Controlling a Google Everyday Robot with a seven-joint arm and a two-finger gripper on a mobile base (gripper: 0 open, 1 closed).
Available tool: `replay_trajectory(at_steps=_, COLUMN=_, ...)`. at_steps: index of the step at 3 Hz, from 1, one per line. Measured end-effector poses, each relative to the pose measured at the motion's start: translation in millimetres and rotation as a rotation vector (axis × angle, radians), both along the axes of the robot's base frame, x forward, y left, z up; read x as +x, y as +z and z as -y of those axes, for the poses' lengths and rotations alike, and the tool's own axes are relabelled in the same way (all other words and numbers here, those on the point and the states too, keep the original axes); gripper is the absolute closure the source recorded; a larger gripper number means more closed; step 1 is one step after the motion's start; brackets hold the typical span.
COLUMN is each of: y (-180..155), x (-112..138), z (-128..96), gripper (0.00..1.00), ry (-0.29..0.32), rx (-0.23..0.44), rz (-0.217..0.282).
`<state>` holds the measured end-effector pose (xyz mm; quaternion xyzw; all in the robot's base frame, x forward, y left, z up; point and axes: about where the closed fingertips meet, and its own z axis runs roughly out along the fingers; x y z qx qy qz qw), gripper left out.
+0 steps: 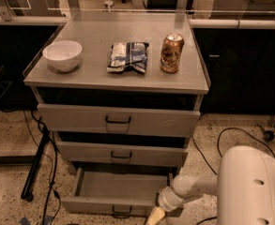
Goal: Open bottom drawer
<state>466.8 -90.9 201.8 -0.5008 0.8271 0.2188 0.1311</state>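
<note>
The bottom drawer [95,205] is shown pulled out at the foot of the grey cabinet [151,122]. The gripper [154,216] is held low by that drawer's front right corner; whether it is spread or closed cannot be told. On the cabinet's desk [95,34] are set a white bowl [62,55], a snack bag [127,56] and a copper can [171,53]; their print cannot be read.

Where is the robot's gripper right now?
The gripper is at the bottom edge of the camera view, by the right part of the open bottom drawer's front.
</note>
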Motion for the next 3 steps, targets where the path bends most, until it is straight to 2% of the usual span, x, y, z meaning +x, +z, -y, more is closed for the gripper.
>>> replay_trajectory(at_steps=1, y=-45, x=-26, z=3, gripper=0.0, ry=-0.012, rx=-0.02, rz=-0.081)
replay_trajectory(at_steps=2, y=-38, x=-26, z=3, gripper=0.0, ry=-0.012, rx=-0.02, rz=-0.081)
replay_trajectory(at_steps=3, y=-29, x=-52, z=37, gripper=0.0, ry=-0.07, rx=-0.05, rz=-0.085)
